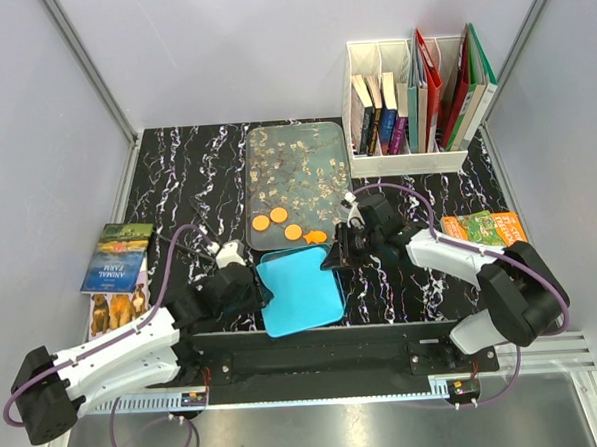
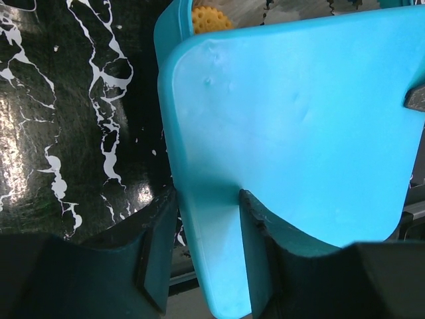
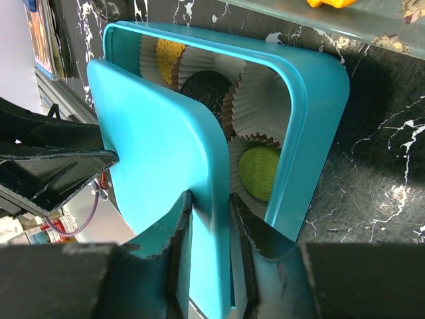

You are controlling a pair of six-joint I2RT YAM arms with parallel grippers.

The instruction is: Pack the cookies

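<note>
A blue lid (image 1: 300,291) is held tilted over the open blue tin (image 3: 319,100) in my right gripper. My left gripper (image 2: 207,199) is closing on the lid's (image 2: 292,133) near left edge. My right gripper (image 3: 211,199) is shut on the lid's (image 3: 153,146) right edge. Inside the tin, paper cups hold an orange cookie (image 3: 170,53), a black cookie (image 3: 204,93) and a green cookie (image 3: 259,171). The orange one also shows in the left wrist view (image 2: 211,18). Several orange cookies (image 1: 278,216) lie on the near end of a clear tray (image 1: 294,144).
A white file holder with books (image 1: 408,108) stands at the back right. An animal picture book (image 1: 115,263) lies at the left. An orange book (image 1: 484,227) lies at the right, behind my right arm.
</note>
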